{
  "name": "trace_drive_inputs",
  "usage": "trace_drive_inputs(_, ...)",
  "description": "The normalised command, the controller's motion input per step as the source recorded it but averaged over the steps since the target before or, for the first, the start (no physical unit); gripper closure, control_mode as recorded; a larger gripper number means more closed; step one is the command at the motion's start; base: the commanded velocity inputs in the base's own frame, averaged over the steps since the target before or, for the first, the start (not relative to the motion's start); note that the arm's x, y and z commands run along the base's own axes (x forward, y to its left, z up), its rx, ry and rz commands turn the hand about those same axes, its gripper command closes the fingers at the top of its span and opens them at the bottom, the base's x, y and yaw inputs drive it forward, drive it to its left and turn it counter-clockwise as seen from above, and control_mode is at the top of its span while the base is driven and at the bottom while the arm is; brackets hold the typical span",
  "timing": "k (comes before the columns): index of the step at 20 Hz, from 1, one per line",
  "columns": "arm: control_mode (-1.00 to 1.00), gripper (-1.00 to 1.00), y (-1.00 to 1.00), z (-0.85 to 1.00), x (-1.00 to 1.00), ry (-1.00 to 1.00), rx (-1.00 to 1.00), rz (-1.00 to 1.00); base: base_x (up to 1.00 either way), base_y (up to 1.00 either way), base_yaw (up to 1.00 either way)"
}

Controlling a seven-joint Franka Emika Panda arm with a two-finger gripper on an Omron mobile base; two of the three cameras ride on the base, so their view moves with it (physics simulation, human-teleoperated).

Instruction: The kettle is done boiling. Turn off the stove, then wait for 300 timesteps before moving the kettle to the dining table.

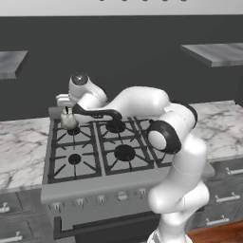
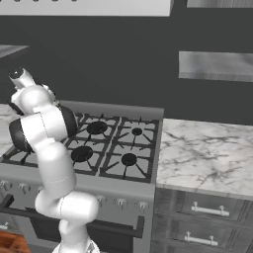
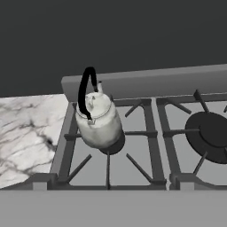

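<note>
Sitting on rear-left burner: squat silver kettle (image 3: 98, 120), black upright handle; fingers wide.

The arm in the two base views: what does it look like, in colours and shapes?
The arm is built of rounded, glossy white segments, thick and tube-like, with dark joint rings between them; one large black ring with a white cap faces the left base camera. A thin dark band runs along the forearm. Its last white link ends in a rounded dark grey cap. No cables are visible.
</note>
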Motion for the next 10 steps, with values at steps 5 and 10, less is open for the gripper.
trace_drive_inputs(5,-1.00,-1.00,0.00,0.00,0.09,0.00,0.03,0.00,0.00,0.00,0.00)
trace_drive_inputs(10,-1.00,-1.00,0.00,0.00,0.18,0.00,0.01,0.00,0.00,0.00,0.00)
